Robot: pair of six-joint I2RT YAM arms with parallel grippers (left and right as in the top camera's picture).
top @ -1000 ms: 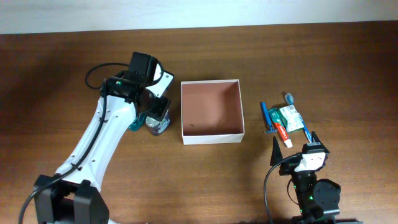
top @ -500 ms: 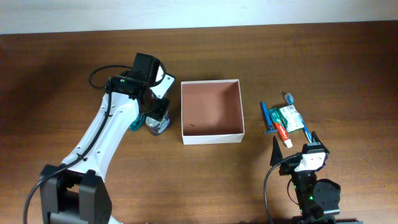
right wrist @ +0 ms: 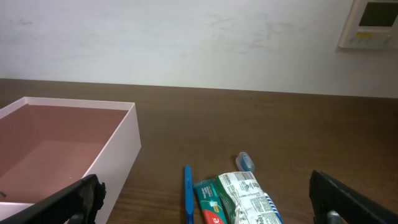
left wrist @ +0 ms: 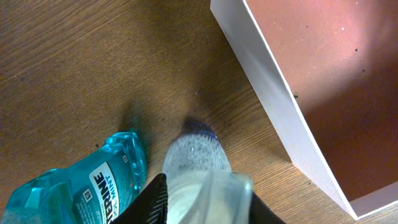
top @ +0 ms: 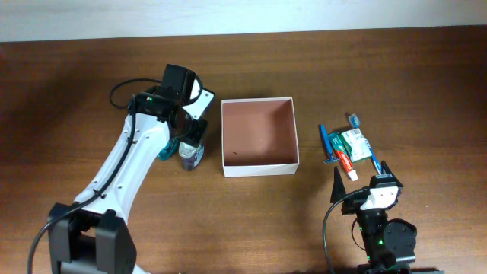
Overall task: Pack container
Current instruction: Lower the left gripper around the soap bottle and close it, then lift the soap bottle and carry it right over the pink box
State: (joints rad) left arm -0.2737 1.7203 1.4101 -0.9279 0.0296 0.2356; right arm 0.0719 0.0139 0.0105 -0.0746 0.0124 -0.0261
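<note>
From overhead, the left gripper (top: 191, 144) sits over a clear bottle (top: 190, 157) just left of the container (top: 259, 133), with a teal mouthwash bottle (top: 167, 151) beside it. A razor (top: 323, 138), toothpaste tube (top: 344, 160), green packet (top: 354, 140) and toothbrush (top: 354, 119) lie right of the box, near the right gripper (top: 359, 173). The container is square and shallow, white-walled, reddish-brown inside, on a dark wooden table (top: 76, 76). The left wrist view shows the fingers (left wrist: 152, 202) pressed against both sides of the white-capped clear bottle. The right wrist view shows that gripper spread wide, holding nothing, with a white wall (right wrist: 186, 37) behind.
</note>
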